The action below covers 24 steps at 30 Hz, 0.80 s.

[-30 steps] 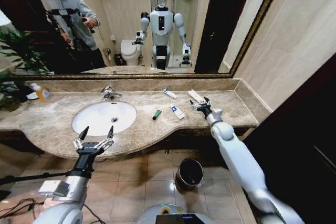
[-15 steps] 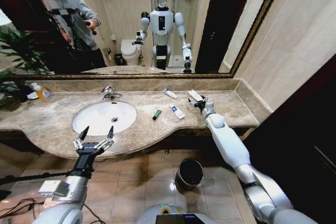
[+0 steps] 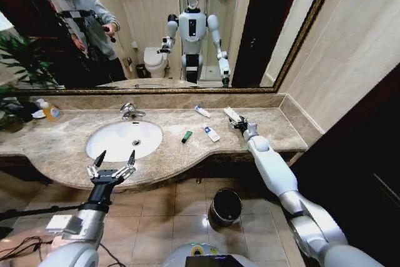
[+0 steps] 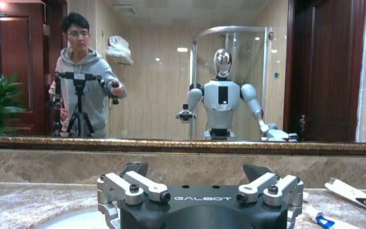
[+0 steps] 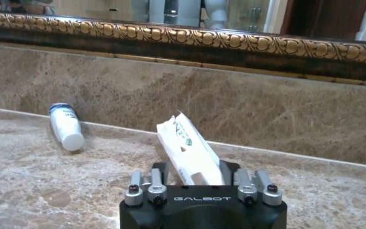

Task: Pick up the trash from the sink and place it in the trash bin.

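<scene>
Head view: right end effector (image 3: 240, 124) closing on white sachet (image 5: 189, 151).

My right gripper (image 3: 240, 124) reaches out over the marble countertop (image 3: 269, 126), its fingers at the near end of a white sachet (image 3: 232, 114) that lies angled away toward the mirror. Just left of that gripper lies a small white tube with a blue mark (image 3: 212, 134), then a dark green tube (image 3: 187, 136), and beyond them another white tube (image 3: 202, 112). My left gripper (image 3: 112, 168) hovers with fingers spread at the counter's front edge, the sink (image 3: 124, 139) just beyond it. The trash bin (image 3: 225, 207) stands on the floor, below and between my grippers.
</scene>
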{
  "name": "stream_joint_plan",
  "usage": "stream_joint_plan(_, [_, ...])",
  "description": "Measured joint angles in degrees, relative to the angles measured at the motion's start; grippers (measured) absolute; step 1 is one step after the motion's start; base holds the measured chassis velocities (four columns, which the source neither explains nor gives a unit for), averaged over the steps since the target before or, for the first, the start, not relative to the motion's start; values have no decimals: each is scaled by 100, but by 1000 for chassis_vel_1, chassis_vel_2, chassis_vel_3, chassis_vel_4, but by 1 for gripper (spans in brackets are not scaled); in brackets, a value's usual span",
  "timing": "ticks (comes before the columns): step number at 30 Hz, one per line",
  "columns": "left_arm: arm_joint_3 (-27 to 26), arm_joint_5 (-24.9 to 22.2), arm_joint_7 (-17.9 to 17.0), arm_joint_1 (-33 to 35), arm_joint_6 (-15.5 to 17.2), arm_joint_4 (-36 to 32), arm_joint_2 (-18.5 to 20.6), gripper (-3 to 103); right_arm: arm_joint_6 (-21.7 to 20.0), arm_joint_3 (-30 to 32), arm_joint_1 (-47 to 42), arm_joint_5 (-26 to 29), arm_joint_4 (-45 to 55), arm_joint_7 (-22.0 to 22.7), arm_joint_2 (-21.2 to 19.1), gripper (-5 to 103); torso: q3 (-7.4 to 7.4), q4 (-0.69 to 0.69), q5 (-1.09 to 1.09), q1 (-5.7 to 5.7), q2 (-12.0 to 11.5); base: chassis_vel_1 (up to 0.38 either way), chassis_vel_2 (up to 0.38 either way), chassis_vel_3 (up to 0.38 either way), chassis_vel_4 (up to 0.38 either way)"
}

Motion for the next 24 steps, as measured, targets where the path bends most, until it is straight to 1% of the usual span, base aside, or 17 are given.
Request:
stream_joint_plan(1, [0, 0, 0, 0, 0, 0, 0, 100, -4, -4, 0, 4, 0, 0, 10, 49, 0, 0, 0, 0, 0, 0, 0, 0, 0])
stream_joint_plan(3, [0, 0, 0, 0, 0, 0, 0, 100, -5, -9, 0, 4, 0, 0, 17, 49, 0, 0, 0, 0, 0, 0, 0, 0, 0])
stream_joint_plan(6, [0, 0, 0, 0, 0, 0, 0, 100, -5, -11, -7, 2, -9, 0, 35, 33, 0, 0, 0, 0, 0, 0, 0, 0, 0])
stream_joint_plan(7, [0, 0, 0, 0, 0, 0, 0, 100, -5, -11, -7, 2, -9, 0, 35, 33, 0, 0, 0, 0, 0, 0, 0, 0, 0])
stream_joint_plan(10, [0, 0, 0, 0, 0, 0, 0, 100, -5, 11, -27, 6, -1, 9, 34, 16, 0, 0, 0, 0, 0, 0, 0, 0, 0])
stream_joint_plan(11, [0, 0, 0, 0, 0, 0, 0, 100, -5, 11, -27, 6, -1, 9, 34, 16, 0, 0, 0, 0, 0, 0, 0, 0, 0])
stream_joint_plan(13, [0, 0, 0, 0, 0, 0, 0, 100, -5, 29, -41, 16, 24, 13, 25, 5, 0, 0, 0, 0, 0, 0, 0, 0, 0])
stream_joint_plan(14, [0, 0, 0, 0, 0, 0, 0, 100, -5, 40, -48, 25, 37, 17, 22, 2, 0, 0, 0, 0, 0, 0, 0, 0, 0])
stream_joint_plan(20, [0, 0, 0, 0, 0, 0, 0, 100, -13, 119, -118, 46, 173, 50, 5, 0, 0, 0, 0, 0, 0, 0, 0, 0, 0])
stream_joint_plan(24, [0, 0, 0, 0, 0, 0, 0, 100, -75, 211, -242, 89, 440, 100, -45, 0, 0, 0, 0, 0, 0, 0, 0, 0, 0])
